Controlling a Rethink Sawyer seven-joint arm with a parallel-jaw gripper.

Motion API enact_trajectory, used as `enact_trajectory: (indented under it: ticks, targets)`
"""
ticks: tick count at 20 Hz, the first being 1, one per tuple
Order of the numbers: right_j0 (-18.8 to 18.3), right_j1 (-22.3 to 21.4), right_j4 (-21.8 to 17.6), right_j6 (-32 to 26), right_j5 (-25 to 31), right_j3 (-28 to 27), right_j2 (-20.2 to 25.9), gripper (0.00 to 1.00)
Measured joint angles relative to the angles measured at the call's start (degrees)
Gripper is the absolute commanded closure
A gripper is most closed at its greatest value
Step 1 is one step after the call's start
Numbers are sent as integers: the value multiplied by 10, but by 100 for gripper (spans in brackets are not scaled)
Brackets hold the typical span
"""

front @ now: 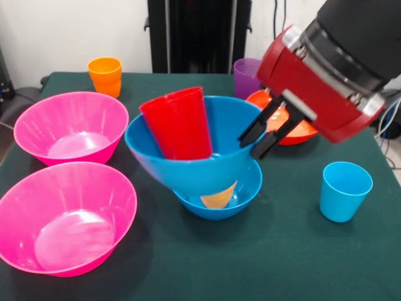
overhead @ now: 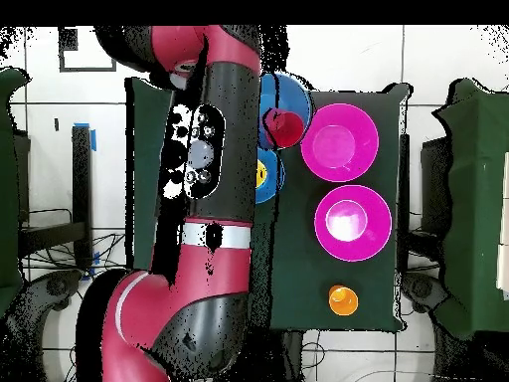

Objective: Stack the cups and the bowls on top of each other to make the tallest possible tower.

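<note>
My gripper (front: 249, 145) is shut on the right rim of the upper blue bowl (front: 213, 166), with one finger inside and one outside. That bowl tilts and is held in the air above a yellow cup (front: 219, 197), which stands in the lower blue bowl (front: 245, 188). A red cup (front: 178, 122) leans inside the upper bowl. In the overhead view the upper blue bowl (overhead: 285, 95) holds the red cup (overhead: 288, 126), the yellow cup (overhead: 260, 174) peeks out beside the arm, and the gripper is hidden under the arm.
Two pink bowls (front: 69, 128) (front: 66, 219) stand at the left. An orange cup (front: 105, 75) is at the far left. A purple cup (front: 245, 72) and an orange-red bowl (front: 301, 132) are behind the gripper. A light blue cup (front: 344, 191) stands at the right on the green table (front: 282, 263).
</note>
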Motion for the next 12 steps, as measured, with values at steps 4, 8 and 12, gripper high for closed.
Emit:
enact_trajectory:
  ticks: [4,8,12]
  targets:
    - [15,-18,-1,0,7,23,0,100]
    - [48,-48,-1,0,7,79,0,100]
    - [76,-71,-3,0,7,125,0,100]
